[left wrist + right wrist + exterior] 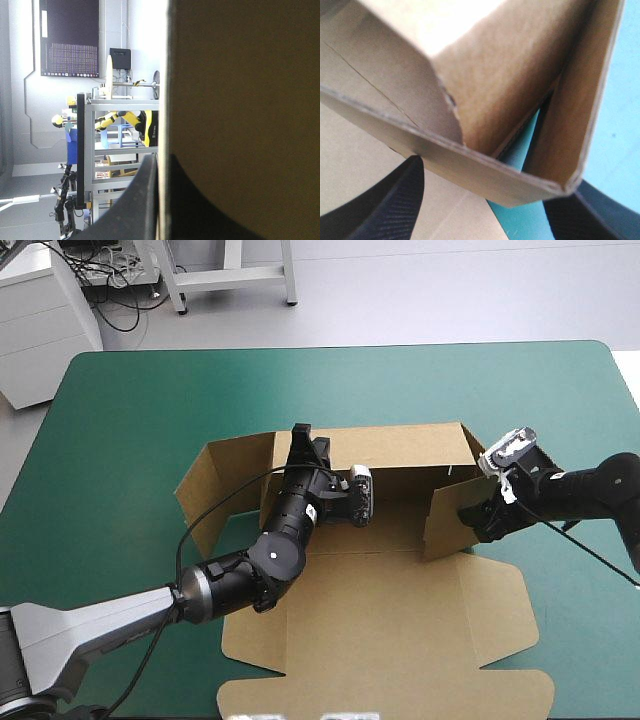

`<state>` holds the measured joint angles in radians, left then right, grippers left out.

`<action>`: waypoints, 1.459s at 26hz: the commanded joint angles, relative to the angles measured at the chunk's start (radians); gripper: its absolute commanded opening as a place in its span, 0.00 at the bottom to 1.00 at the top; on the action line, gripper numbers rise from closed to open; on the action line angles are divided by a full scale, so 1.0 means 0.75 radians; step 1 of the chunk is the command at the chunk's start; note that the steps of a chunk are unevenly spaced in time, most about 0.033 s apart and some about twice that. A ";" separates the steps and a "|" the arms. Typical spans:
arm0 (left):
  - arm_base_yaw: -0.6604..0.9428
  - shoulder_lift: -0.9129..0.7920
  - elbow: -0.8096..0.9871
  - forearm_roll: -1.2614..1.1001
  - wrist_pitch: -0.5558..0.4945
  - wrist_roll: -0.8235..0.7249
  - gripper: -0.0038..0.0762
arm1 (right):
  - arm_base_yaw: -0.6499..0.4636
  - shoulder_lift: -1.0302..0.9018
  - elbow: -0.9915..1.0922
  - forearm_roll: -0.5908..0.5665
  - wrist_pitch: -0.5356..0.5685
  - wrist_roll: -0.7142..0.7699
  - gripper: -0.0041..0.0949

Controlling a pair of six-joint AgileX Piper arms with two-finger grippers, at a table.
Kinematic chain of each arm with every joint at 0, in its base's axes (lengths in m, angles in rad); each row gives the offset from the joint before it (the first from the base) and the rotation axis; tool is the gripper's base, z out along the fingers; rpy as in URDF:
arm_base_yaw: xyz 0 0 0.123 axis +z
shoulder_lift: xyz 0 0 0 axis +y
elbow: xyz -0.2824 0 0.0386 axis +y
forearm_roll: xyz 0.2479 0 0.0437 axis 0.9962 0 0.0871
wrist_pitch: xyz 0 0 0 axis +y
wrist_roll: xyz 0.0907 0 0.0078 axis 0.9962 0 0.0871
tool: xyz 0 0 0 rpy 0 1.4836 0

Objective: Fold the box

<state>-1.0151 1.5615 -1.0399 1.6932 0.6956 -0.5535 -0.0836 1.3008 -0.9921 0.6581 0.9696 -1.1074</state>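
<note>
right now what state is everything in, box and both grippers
box, part folded: far and side walls raised, lid flat on the table
left gripper, shut on the box at its far wall
right gripper, open, fingers either side of a raised wall's corner

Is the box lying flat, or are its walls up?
Partly up: the box has its far wall and right side wall standing, the left flap leaning outward, the near lid panel flat.

Raised box (pixel 400 452) walls block the centre; far table (pixel 300 380) lies free.
</note>
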 commanded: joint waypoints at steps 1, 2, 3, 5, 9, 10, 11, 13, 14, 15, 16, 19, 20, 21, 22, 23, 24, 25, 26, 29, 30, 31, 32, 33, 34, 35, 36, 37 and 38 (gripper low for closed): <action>-0.008 -0.053 -0.052 0.130 0.061 -0.037 0.01 | -0.005 -0.035 -0.031 0.160 -0.025 -0.067 0.67; -0.008 -0.053 -0.052 0.130 0.061 -0.037 0.01 | -0.005 -0.035 -0.031 0.171 -0.029 -0.067 0.67; -0.008 -0.053 -0.052 0.130 0.061 -0.037 0.01 | -0.005 -0.035 -0.031 0.196 -0.031 -0.067 0.67; -0.008 -0.053 -0.052 0.130 0.061 -0.038 0.01 | -0.005 -0.035 -0.031 0.212 -0.040 -0.070 0.67; -0.008 -0.053 -0.052 0.130 0.061 -0.038 0.01 | -0.005 -0.006 -0.029 0.279 -0.040 -0.070 0.67; -0.008 -0.053 -0.052 0.130 0.061 -0.038 0.01 | 0.000 0.010 -0.029 0.302 -0.040 -0.070 0.67; -0.008 -0.053 -0.052 0.130 0.067 -0.038 0.01 | 0.007 0.019 -0.029 0.309 -0.047 -0.070 0.67; -0.008 -0.053 -0.052 0.130 0.072 -0.038 0.01 | 0.038 0.026 -0.029 0.318 -0.075 -0.070 0.67; -0.008 -0.053 -0.052 0.130 0.072 -0.038 0.01 | 0.060 0.028 -0.029 0.317 -0.094 -0.070 0.67; -0.008 -0.053 -0.052 0.130 0.072 -0.038 0.01 | 0.086 0.034 -0.029 0.317 -0.117 -0.070 0.67; -0.008 -0.053 -0.052 0.130 0.072 -0.038 0.01 | 0.113 0.040 -0.029 0.311 -0.147 -0.070 0.67; -0.008 -0.053 -0.052 0.130 0.072 -0.038 0.01 | 0.178 0.059 -0.029 0.311 -0.241 -0.066 0.67; -0.008 -0.053 -0.052 0.130 0.078 -0.038 0.01 | 0.196 0.064 -0.029 0.311 -0.273 -0.066 0.67; -0.008 -0.053 -0.055 0.130 0.087 -0.038 0.01 | 0.214 0.067 -0.029 0.311 -0.313 -0.062 0.67; -0.008 -0.053 -0.057 0.130 0.090 -0.038 0.01 | 0.226 0.070 -0.029 0.313 -0.343 -0.060 0.67; -0.008 -0.053 -0.061 0.130 0.090 -0.038 0.01 | 0.233 0.070 -0.029 0.316 -0.366 -0.060 0.66; -0.008 -0.053 -0.064 0.130 0.090 -0.038 0.01 | 0.236 0.070 -0.029 0.316 -0.392 -0.060 0.66; -0.008 -0.053 -0.069 0.130 0.090 -0.038 0.01 | 0.236 0.070 -0.029 0.322 -0.409 -0.058 0.64; -0.008 -0.053 -0.069 0.130 0.090 -0.038 0.01 | 0.236 0.070 -0.029 0.328 -0.417 -0.058 0.63; -0.008 -0.053 -0.069 0.130 0.090 -0.038 0.01 | 0.236 0.070 -0.029 0.335 -0.421 -0.058 0.57; -0.008 -0.053 -0.069 0.130 0.088 -0.038 0.01 | 0.236 0.070 -0.029 0.335 -0.418 -0.058 0.55; -0.008 -0.053 -0.069 0.130 0.085 -0.038 0.01 | 0.236 0.070 -0.029 0.335 -0.412 -0.058 0.51; -0.008 -0.053 -0.069 0.130 0.085 -0.038 0.01 | 0.236 0.070 -0.029 0.338 -0.407 -0.061 0.47; -0.008 -0.053 -0.069 0.130 0.085 -0.038 0.01 | 0.236 0.070 -0.029 0.338 -0.400 -0.061 0.43; -0.008 -0.053 -0.069 0.130 0.085 -0.038 0.01 | 0.236 0.070 -0.029 0.341 -0.394 -0.065 0.37; -0.008 -0.053 -0.069 0.130 0.085 -0.038 0.01 | 0.236 0.070 -0.029 0.341 -0.387 -0.065 0.31; -0.008 -0.053 -0.069 0.130 0.085 -0.038 0.01 | 0.236 0.070 -0.029 0.341 -0.382 -0.065 0.24; -0.008 -0.053 -0.069 0.130 0.085 -0.038 0.01 | 0.236 0.070 -0.029 0.341 -0.375 -0.065 0.17; -0.008 -0.053 -0.069 0.130 0.082 -0.038 0.01 | 0.236 0.070 -0.029 0.341 -0.365 -0.065 0.10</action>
<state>-1.0141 1.5618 -1.0521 1.6820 0.7720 -0.5589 0.0859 1.3821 -0.9893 0.8479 0.6468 -1.1449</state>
